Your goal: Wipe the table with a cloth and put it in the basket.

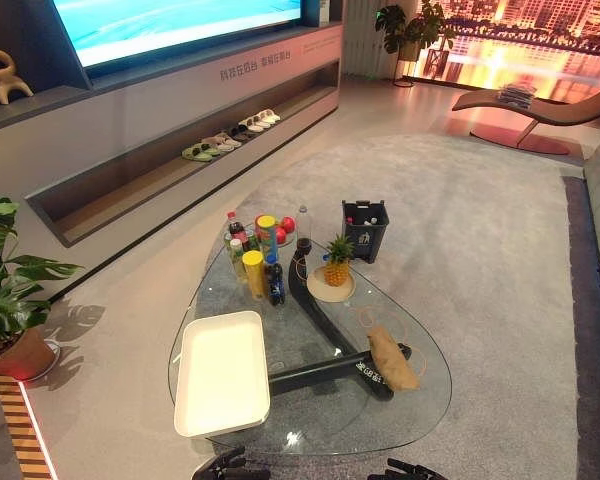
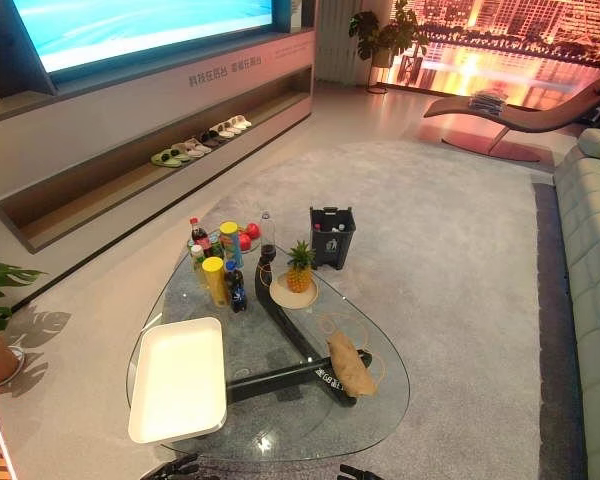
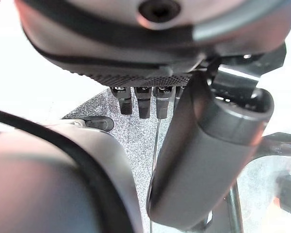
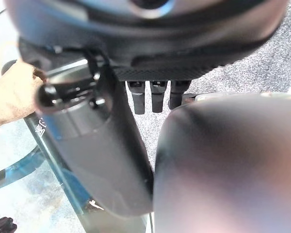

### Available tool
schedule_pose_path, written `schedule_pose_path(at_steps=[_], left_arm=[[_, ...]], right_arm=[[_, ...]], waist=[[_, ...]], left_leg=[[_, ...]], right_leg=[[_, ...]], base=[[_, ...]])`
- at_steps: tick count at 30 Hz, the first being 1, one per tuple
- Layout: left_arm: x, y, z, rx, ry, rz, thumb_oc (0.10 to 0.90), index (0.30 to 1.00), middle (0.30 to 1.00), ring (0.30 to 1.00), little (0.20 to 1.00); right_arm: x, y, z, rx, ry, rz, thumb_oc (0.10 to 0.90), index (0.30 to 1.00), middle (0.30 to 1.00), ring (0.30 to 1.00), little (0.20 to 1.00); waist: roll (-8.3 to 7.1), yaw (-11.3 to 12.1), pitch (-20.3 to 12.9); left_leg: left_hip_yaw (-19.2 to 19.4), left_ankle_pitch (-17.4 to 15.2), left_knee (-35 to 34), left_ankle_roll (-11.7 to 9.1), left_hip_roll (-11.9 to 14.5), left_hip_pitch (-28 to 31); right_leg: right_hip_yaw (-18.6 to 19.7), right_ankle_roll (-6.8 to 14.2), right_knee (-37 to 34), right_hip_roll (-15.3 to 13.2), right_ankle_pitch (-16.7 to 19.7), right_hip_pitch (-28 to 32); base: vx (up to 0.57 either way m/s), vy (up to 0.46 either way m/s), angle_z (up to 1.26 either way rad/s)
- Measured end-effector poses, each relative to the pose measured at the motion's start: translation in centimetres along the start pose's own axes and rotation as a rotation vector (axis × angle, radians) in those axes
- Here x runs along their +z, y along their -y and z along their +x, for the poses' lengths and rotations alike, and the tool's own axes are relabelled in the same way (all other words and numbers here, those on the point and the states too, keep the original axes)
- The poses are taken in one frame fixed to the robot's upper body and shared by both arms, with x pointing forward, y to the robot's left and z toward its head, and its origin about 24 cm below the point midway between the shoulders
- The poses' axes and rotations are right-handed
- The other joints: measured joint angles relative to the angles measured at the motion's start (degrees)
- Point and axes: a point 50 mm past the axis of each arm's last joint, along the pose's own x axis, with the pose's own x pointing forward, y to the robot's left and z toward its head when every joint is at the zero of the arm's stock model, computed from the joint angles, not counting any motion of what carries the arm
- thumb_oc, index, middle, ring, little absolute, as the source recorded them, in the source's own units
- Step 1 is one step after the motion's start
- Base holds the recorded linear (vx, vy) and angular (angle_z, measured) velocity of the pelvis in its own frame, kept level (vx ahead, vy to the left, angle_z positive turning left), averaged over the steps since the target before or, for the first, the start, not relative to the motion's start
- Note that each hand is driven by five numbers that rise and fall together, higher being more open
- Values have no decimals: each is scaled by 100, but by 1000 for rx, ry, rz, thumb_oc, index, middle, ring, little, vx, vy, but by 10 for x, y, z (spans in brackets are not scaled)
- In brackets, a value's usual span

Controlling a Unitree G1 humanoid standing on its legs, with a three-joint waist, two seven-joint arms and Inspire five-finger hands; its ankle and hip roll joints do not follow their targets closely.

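Both hands, left and right, hang relaxed and empty at the glass surface's near edge. One white tray, one tan cloth and one pineapple lie on it.

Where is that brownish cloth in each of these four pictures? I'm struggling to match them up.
Left eye view: the cloth lies on the near right part of the glass table.
Right eye view: same spot, right of centre.
Right wrist view: on the glass, past the thumb.
Left wrist view: not in it.
Shared landmark: the black table frame under the glass.
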Motion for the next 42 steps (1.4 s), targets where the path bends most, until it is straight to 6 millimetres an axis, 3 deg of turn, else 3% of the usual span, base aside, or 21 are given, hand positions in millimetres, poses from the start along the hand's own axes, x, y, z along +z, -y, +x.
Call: schedule_pose_path(at_steps=[12, 16, 20, 23, 24, 26, 31, 38, 42], left_arm=[[0, -1, 0, 2, 0, 1, 800, 900, 900, 900, 900], [1, -2, 0, 4, -3, 4, 800, 900, 900, 900, 900], [6, -4, 0, 6, 13, 18, 800, 900, 900, 900, 900], [30, -2, 2, -7, 83, 66, 800, 900, 900, 900, 900], [40, -2, 2, 0, 114, 74, 800, 900, 900, 900, 900], [51, 1, 3, 6, 147, 84, 800, 900, 900, 900, 900], [76, 13, 3, -20, 238, 73, 800, 900, 900, 900, 900], [110, 21, 3, -13, 343, 107, 800, 900, 900, 900, 900], [130, 25, 1, -13, 403, 115, 800, 900, 900, 900, 900]], right_arm=[[4, -1, 0, 6, 35, -41, 800, 900, 900, 900, 900], [17, -4, -1, 35, 109, -75, 800, 900, 900, 900, 900], [44, -11, -4, 74, 235, -134, 800, 900, 900, 900, 900], [102, -32, -22, 116, 512, -229, 800, 900, 900, 900, 900], [127, -47, -35, 130, 637, -250, 800, 900, 900, 900, 900], [158, -72, -58, 150, 807, -259, 800, 900, 900, 900, 900], [196, -97, -94, 151, 1020, -255, 800, 900, 900, 900, 900], [217, -85, -108, -37, 1113, -258, 800, 900, 900, 900, 900], [244, -86, -135, -192, 1275, -240, 800, 900, 900, 900, 900]], waist=[[-8, 12, 55], [-27, 7, 155], [-108, 26, 289], [-109, -9, 545], [-133, -117, 765], [-189, -211, 1066], [-236, -320, 1438], [-177, -329, 2131], [-98, -337, 2475]], left_leg=[[0, -15, -1, -23, 2, -18], [14, -2, 1, -6, 4, -100], [32, 3, 37, 0, 2, -249], [148, 134, 42, 31, -36, -708], [151, 186, 43, 55, -46, -796], [170, 202, 41, 65, -66, -796], [318, 228, 42, 104, -121, -1029], [354, 282, 45, 180, -214, -1294], [429, 291, 131, 190, -246, -1603]], right_leg=[[-2, 1, 0, 0, 0, -19], [0, 6, 0, 3, 9, -105], [22, -21, 0, 8, 47, -255], [149, -9, 38, 12, 268, -741], [153, 9, 38, 5, 321, -828], [170, 26, 36, 6, 356, -836], [317, 99, 40, -37, 462, -1132], [351, 164, 42, -111, 544, -1406], [429, 179, 45, -142, 615, -1701]], base=[[0, 0, 0], [4, -8, -1], [-117, -52, -3], [-200, -23, -20], [-109, 10, -8], [-55, 38, -3], [-46, 47, -14], [-45, 15, -2], [-36, 55, -8]])
